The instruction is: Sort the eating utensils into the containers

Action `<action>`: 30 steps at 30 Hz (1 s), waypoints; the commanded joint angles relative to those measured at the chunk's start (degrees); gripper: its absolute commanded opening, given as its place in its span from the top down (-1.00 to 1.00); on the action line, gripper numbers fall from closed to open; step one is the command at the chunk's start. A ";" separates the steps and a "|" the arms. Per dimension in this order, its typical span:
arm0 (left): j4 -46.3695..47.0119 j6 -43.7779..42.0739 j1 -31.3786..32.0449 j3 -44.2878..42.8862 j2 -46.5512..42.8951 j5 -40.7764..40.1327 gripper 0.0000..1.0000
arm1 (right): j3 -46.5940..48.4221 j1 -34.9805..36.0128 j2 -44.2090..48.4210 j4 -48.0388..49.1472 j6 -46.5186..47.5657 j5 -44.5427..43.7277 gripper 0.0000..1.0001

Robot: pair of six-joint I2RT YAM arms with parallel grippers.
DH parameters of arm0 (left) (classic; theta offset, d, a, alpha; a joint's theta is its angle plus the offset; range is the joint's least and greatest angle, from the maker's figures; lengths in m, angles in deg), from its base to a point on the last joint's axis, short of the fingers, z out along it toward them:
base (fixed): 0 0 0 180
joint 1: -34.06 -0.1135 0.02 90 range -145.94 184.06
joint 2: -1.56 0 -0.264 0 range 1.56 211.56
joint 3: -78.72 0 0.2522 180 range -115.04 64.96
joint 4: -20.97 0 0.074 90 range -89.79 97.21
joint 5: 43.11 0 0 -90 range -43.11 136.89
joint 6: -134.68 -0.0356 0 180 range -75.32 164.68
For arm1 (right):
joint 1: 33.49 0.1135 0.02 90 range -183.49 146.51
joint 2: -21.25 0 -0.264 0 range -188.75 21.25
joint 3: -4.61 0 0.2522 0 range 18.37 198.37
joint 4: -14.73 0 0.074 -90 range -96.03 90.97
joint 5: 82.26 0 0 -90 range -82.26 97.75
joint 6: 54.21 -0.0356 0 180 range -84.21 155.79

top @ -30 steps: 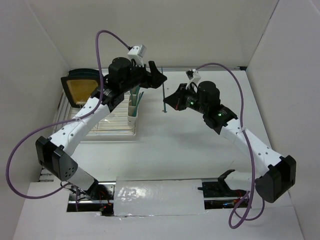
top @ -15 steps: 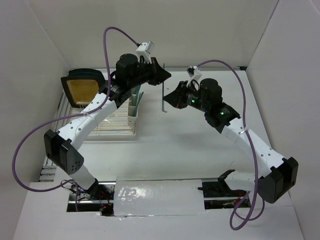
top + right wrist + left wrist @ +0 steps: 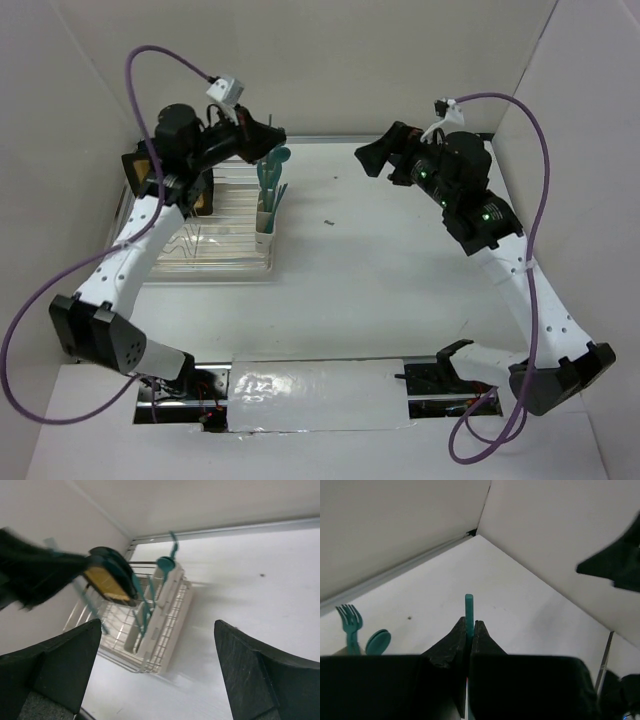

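My left gripper [image 3: 272, 136] hangs above the far end of the cream containers [image 3: 264, 222], shut on a thin teal utensil. In the left wrist view its straight handle end [image 3: 469, 605] sticks out past the closed fingertips [image 3: 470, 624]; which kind of utensil it is stays hidden. A teal spoon [image 3: 270, 170] and fork [image 3: 349, 622] stand upright in the containers [image 3: 165, 607]. My right gripper [image 3: 372, 160] is raised at the far right, well away from the containers. Its jaws [image 3: 160, 665] stand wide open with nothing between them.
The clear wire dish rack [image 3: 205, 240] sits left of the containers, and a black-rimmed yellow plate [image 3: 150, 178] stands at its far left corner. White walls close in on three sides. A small dark speck [image 3: 328, 221] lies on the table.
The right gripper opened, let go of the teal utensil and drew back to the right. The left gripper shut on the utensil and swung left with it to above the containers.
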 commanded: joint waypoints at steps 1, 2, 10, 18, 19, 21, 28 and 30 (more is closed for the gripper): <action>9.47 -6.71 -3.66 5.55 -8.73 11.24 1.00 | -5.51 -1.48 0.12 -3.34 -2.22 -3.35 -1.00; 11.05 -6.62 -3.50 9.48 -11.01 12.90 1.00 | -6.92 -1.66 0.20 -1.15 -2.75 -2.57 -1.00; 35.41 -4.23 -7.11 27.79 -12.88 25.57 1.00 | -15.20 -1.92 -1.03 4.67 -0.57 -1.15 -1.00; 43.31 -4.87 -6.49 30.17 -9.72 25.22 1.00 | -17.30 -1.66 -1.29 4.67 -0.74 -2.55 -1.00; 43.32 -4.87 -6.49 30.17 -9.71 25.22 1.00 | -17.31 -1.66 -1.29 4.67 -0.91 -2.56 -1.00; 46.12 -4.78 -6.49 32.88 -9.54 25.40 1.00 | -18.01 -1.83 -0.59 4.67 -1.09 -3.26 -1.00; 52.11 -5.83 -6.40 36.24 -6.55 26.36 1.00 | -16.35 -2.10 -1.02 2.49 -0.12 -5.72 -1.00; 51.94 -6.35 -6.40 36.59 -6.37 26.10 1.00 | -14.86 -2.19 -1.55 1.78 0.58 -5.72 -1.00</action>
